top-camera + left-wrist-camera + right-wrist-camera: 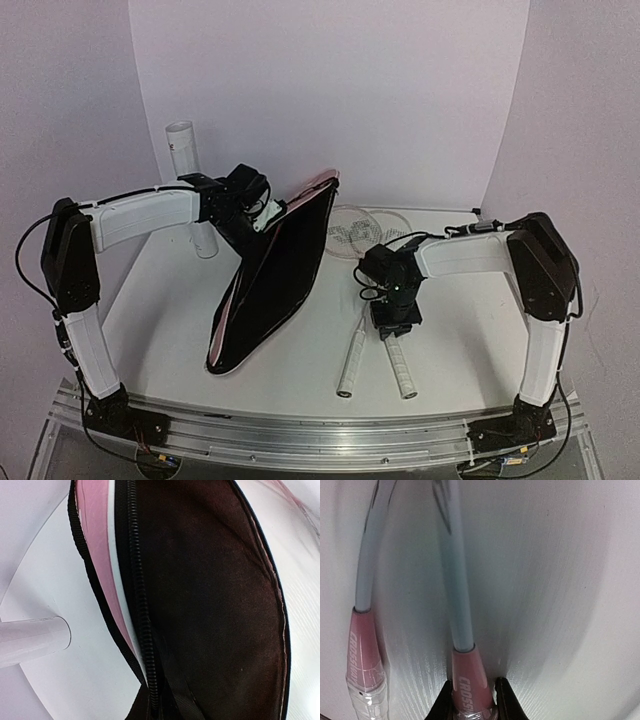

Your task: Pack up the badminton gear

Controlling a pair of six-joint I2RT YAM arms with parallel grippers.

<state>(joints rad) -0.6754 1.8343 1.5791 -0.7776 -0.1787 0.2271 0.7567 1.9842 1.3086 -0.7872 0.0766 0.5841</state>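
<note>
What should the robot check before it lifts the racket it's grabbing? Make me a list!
1. Right gripper pinches one racket at its pink cone: ok.
2. Other racket lies beside it, outside the fingers: ok.
3. Left gripper holds the bag up with its mouth open: ok.
4. Racket heads clear of the bag's edge: cannot tell.
5. Shuttlecocks located: cannot tell, none in view.
</note>
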